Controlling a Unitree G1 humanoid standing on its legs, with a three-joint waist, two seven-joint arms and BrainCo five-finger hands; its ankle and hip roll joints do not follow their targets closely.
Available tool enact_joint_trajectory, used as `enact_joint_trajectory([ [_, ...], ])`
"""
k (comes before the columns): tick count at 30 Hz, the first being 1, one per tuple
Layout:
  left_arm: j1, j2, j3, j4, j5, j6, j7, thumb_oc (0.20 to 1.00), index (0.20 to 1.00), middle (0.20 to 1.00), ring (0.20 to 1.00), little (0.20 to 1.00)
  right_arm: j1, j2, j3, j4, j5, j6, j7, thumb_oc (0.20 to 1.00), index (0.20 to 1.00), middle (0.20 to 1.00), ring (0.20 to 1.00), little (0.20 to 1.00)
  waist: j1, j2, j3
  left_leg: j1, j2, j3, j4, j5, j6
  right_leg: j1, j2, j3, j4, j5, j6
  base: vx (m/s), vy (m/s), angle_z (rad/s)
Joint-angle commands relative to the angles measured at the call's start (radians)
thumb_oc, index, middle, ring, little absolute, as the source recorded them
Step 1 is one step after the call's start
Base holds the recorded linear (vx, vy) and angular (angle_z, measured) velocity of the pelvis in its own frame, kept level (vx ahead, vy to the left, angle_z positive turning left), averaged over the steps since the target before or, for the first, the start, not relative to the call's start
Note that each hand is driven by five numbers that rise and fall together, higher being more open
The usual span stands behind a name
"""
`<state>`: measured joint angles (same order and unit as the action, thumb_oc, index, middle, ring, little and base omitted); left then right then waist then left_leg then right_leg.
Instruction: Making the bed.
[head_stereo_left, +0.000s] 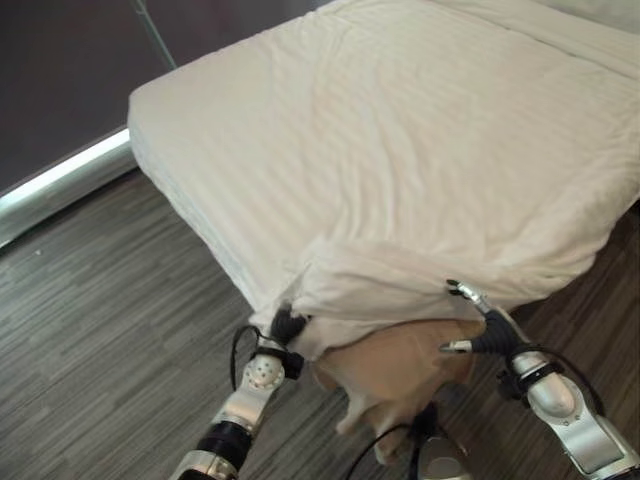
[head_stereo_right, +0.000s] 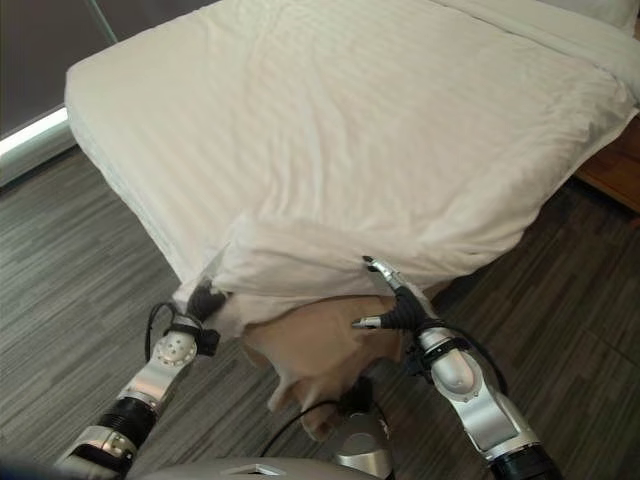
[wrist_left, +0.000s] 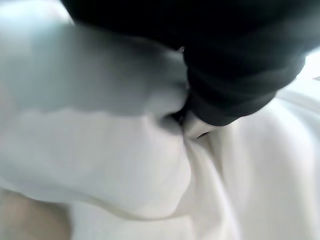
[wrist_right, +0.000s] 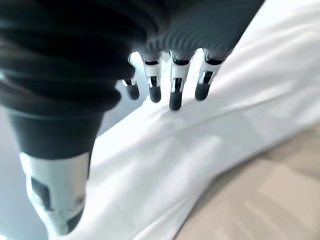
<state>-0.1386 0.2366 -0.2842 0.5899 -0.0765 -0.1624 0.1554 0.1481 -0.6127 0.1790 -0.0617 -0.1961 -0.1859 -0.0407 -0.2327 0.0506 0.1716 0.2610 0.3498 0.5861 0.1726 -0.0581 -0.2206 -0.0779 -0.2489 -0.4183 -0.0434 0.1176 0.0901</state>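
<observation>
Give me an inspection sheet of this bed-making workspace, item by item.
Surface: bed under a wrinkled white duvet.
Job's things: near duvet corner lifted and bunched; beige sheet hanging beneath.
Clutter: nothing seen.
Hands: left hand buried in the bunched cloth, fingers hidden; right hand open, fingers straight against the duvet edge.
Cables: black ones looping along both arms.
Surroundings: grey wood-grain floor; dark wall with a pale strip along its base.

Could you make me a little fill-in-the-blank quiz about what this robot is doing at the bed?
1. The white striped duvet covers a ____.
2. The left hand is buried in the duvet's folded ____.
3. The right hand has its fingers ____ over the cloth.
4. Under the lifted corner hangs a ____ sheet.

Missing words: bed; corner; straight; beige
</observation>
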Motion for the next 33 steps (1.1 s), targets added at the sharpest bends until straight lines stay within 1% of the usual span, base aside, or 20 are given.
enact_joint_trajectory([
  [1, 0.023, 0.047, 0.059, 0.037, -0.074, 0.017, -0.035, 1.0, 1.0, 1.0, 1.0, 1.0, 0.054, 0.046, 0.029, -0.038, -0.016, -0.018, -0.006, 1.0, 1.0, 1.0, 1.0, 1.0, -0.048, -0.006, -0.066, 0.054, -0.082, -0.028, -0.107, -0.006, 0.005, 0.012, -0.063, 0.035, -0.024, 0.04, 0.122, -0.18, 0.305, 0.36],
  [2, 0.027, 0.038, 0.052, 0.035, -0.092, 0.02, -0.048, 1.0, 1.0, 1.0, 1.0, 1.0, 0.057, 0.055, 0.024, -0.038, -0.019, -0.013, -0.008, 1.0, 1.0, 1.0, 1.0, 1.0, -0.054, -0.014, -0.065, 0.056, -0.086, -0.016, -0.133, -0.015, 0.008, 0.002, -0.079, 0.032, -0.021, 0.07, 0.13, -0.18, 0.328, 0.33],
  [3, 0.03, 0.036, 0.045, 0.032, -0.104, 0.02, -0.059, 1.0, 1.0, 1.0, 1.0, 1.0, 0.057, 0.07, 0.024, -0.036, -0.026, -0.007, -0.012, 1.0, 1.0, 1.0, 1.0, 1.0, -0.056, -0.023, -0.067, 0.063, -0.113, -0.02, -0.174, -0.033, 0.029, -0.002, -0.1, 0.042, -0.02, 0.108, 0.155, -0.2, 0.333, 0.4],
  [4, 0.042, 0.039, 0.036, 0.017, -0.121, 0.018, -0.071, 1.0, 1.0, 1.0, 1.0, 1.0, 0.061, 0.082, 0.021, -0.044, -0.034, -0.003, -0.016, 1.0, 1.0, 1.0, 1.0, 1.0, -0.063, -0.037, -0.067, 0.082, -0.138, -0.005, -0.228, -0.036, 0.037, -0.018, -0.115, 0.053, -0.016, 0.148, 0.167, -0.24, 0.335, 0.34],
  [5, 0.054, 0.04, 0.027, 0.01, -0.134, 0.025, -0.097, 1.0, 1.0, 1.0, 1.0, 1.0, 0.06, 0.115, 0.03, -0.04, -0.048, 0.005, -0.017, 1.0, 1.0, 1.0, 1.0, 1.0, -0.064, -0.06, -0.059, 0.092, -0.157, 0.007, -0.255, -0.054, 0.049, -0.041, -0.128, 0.072, 0.002, 0.201, 0.172, -0.43, 0.332, -0.03],
  [6, 0.07, 0.04, 0.005, -0.004, -0.187, 0.03, -0.121, 1.0, 1.0, 1.0, 1.0, 1.0, 0.065, 0.162, 0.048, -0.026, -0.051, 0.016, -0.024, 1.0, 1.0, 1.0, 1.0, 1.0, -0.079, -0.078, -0.031, 0.079, -0.152, 0.001, -0.26, -0.061, 0.057, -0.08, -0.127, 0.111, 0.043, 0.25, 0.172, -0.53, 0.411, -0.15],
  [7, 0.07, 0.034, -0.017, -0.001, -0.22, 0.034, -0.132, 1.0, 1.0, 1.0, 1.0, 1.0, 0.07, 0.172, 0.054, -0.034, -0.052, 0.017, -0.024, 1.0, 1.0, 1.0, 1.0, 1.0, -0.097, -0.078, -0.012, 0.063, -0.155, -0.007, -0.26, -0.055, 0.079, -0.091, -0.086, 0.178, 0.109, 0.184, 0.172, -0.4, 0.312, -0.04],
  [8, 0.07, 0.035, -0.017, -0.001, -0.222, 0.034, -0.132, 1.0, 1.0, 1.0, 1.0, 1.0, 0.07, 0.172, 0.054, -0.035, -0.051, 0.018, -0.023, 1.0, 1.0, 1.0, 1.0, 1.0, -0.094, -0.08, -0.013, 0.063, -0.157, -0.005, -0.26, -0.055, 0.079, -0.097, -0.088, 0.182, 0.117, 0.178, 0.172, -0.41, 0.41, 0.35],
  [9, 0.089, 0.031, -0.041, -0.018, -0.245, 0.039, -0.155, 1.0, 1.0, 1.0, 1.0, 1.0, 0.077, 0.162, 0.052, -0.053, -0.059, 0.015, -0.023, 1.0, 1.0, 1.0, 1.0, 1.0, -0.094, -0.086, -0.006, 0.036, -0.187, 0.008, -0.26, -0.029, 0.115, -0.074, -0.063, 0.196, 0.196, 0.131, 0.172, -0.33, 0.338, 0.63],
  [12, 0.14, 0.031, -0.077, -0.072, -0.285, 0.052, -0.196, 1.0, 1.0, 1.0, 1.0, 1.0, 0.086, 0.157, 0.029, -0.087, -0.066, 0.006, -0.033, 1.0, 1.0, 1.0, 1.0, 1.0, -0.08, -0.075, -0.006, 0.002, -0.208, 0.008, -0.26, -0.015, 0.157, -0.051, 0.005, 0.187, 0.338, 0.044, 0.163, -0.27, 0.323, -0.37],
  [13, 0.159, 0.036, -0.085, -0.096, -0.298, 0.056, -0.206, 1.0, 1.0, 1.0, 1.0, 1.0, 0.089, 0.154, 0.013, -0.102, -0.072, 0.006, -0.041, 1.0, 1.0, 1.0, 1.0, 1.0, -0.072, -0.078, -0.012, -0.008, -0.218, 0.007, -0.26, -0.015, 0.164, -0.035, 0.017, 0.18, 0.335, 0.023, 0.163, -0.15, 0.184, -0.33],
  [14, 0.192, 0.038, -0.096, -0.125, -0.323, 0.067, -0.233, 1.0, 1.0, 1.0, 1.0, 1.0, 0.086, 0.143, -0.029, -0.147, -0.109, 0.006, -0.068, 1.0, 1.0, 1.0, 1.0, 1.0, -0.05, -0.091, -0.032, -0.022, -0.238, 0.009, -0.26, -0.015, 0.171, 0.017, 0.02, 0.163, 0.263, -0.003, 0.152, -0.11, 0.125, 0.26],
  [16, 0.224, 0.047, -0.088, -0.139, -0.33, 0.071, -0.246, 1.0, 1.0, 1.0, 1.0, 1.0, 0.086, 0.139, -0.075, -0.202, -0.141, 0.004, -0.097, 1.0, 1.0, 1.0, 1.0, 1.0, -0.032, -0.099, -0.046, -0.031, -0.242, 0.019, -0.26, -0.005, 0.172, 0.039, 0.023, 0.16, 0.23, 0.0, 0.153, -0.06, 0.059, 0.06],
  [19, 0.268, 0.058, -0.07, -0.132, -0.311, 0.079, -0.263, 1.0, 1.0, 1.0, 1.0, 1.0, 0.089, 0.135, -0.169, -0.318, -0.168, 0.001, -0.123, 1.0, 1.0, 1.0, 1.0, 1.0, -0.027, -0.102, -0.05, -0.025, -0.238, 0.023, -0.26, -0.003, 0.173, 0.039, 0.038, 0.172, 0.215, 0.014, 0.152, -0.01, 0.028, -0.4],
  [21, 0.289, 0.061, -0.055, -0.119, -0.305, 0.081, -0.27, 1.0, 1.0, 1.0, 1.0, 1.0, 0.081, 0.134, -0.226, -0.386, -0.165, -0.014, -0.141, 1.0, 1.0, 1.0, 1.0, 1.0, -0.027, -0.106, -0.054, -0.027, -0.237, 0.025, -0.26, -0.002, 0.177, 0.049, 0.038, 0.156, 0.205, 0.02, 0.152, -0.01, 0.01, -0.19],
  [23, 0.294, 0.056, -0.034, -0.1, -0.327, 0.088, -0.279, 1.0, 1.0, 1.0, 1.0, 1.0, 0.05, 0.122, -0.238, -0.397, -0.163, -0.016, -0.145, 1.0, 1.0, 1.0, 1.0, 1.0, -0.017, -0.11, -0.065, -0.03, -0.237, 0.02, -0.26, 0.001, 0.176, 0.072, 0.048, 0.143, 0.168, 0.01, 0.149, -0.01, 0.011, -0.18],
  [26, 0.286, 0.044, -0.013, -0.078, -0.373, 0.095, -0.275, 1.0, 1.0, 1.0, 1.0, 1.0, -0.022, 0.112, -0.161, -0.296, -0.133, 0.013, -0.123, 1.0, 1.0, 1.0, 1.0, 1.0, 0.019, -0.108, -0.078, -0.032, -0.229, 0.001, -0.26, 0.008, 0.169, 0.111, 0.057, 0.117, 0.11, -0.034, 0.125, 0.01, 0.0, 0.04],
  [30, 0.278, 0.041, 0.001, -0.081, -0.406, 0.106, -0.28, 1.0, 1.0, 1.0, 1.0, 1.0, -0.08, 0.112, -0.054, -0.098, -0.11, 0.059, -0.09, 1.0, 1.0, 1.0, 1.0, 1.0, 0.049, -0.116, -0.081, -0.032, -0.225, -0.015, -0.26, 0.011, 0.164, 0.138, 0.055, 0.083, 0.084, -0.043, 0.118, 0.03, -0.037, 0.19],
  [32, 0.274, 0.041, 0.009, -0.052, -0.406, 0.112, -0.291, 1.0, 1.0, 1.0, 1.0, 1.0, -0.172, 0.119, 0.041, 0.17, -0.122, 0.099, -0.096, 1.0, 1.0, 1.0, 1.0, 1.0, 0.085, -0.118, -0.085, -0.042, -0.219, -0.033, -0.26, 0.018, 0.157, 0.159, 0.051, 0.052, 0.067, -0.049, 0.114, 0.06, -0.071, 0.44],
  [33, 0.273, 0.044, 0.006, -0.048, -0.407, 0.113, -0.292, 1.0, 1.0, 1.0, 1.0, 1.0, -0.196, 0.122, 0.056, 0.227, -0.118, 0.112, -0.098, 1.0, 1.0, 1.0, 1.0, 1.0, 0.094, -0.117, -0.086, -0.045, -0.218, -0.035, -0.26, 0.021, 0.156, 0.16, 0.049, 0.047, 0.066, -0.05, 0.113, 0.05, -0.058, 0.36],
])
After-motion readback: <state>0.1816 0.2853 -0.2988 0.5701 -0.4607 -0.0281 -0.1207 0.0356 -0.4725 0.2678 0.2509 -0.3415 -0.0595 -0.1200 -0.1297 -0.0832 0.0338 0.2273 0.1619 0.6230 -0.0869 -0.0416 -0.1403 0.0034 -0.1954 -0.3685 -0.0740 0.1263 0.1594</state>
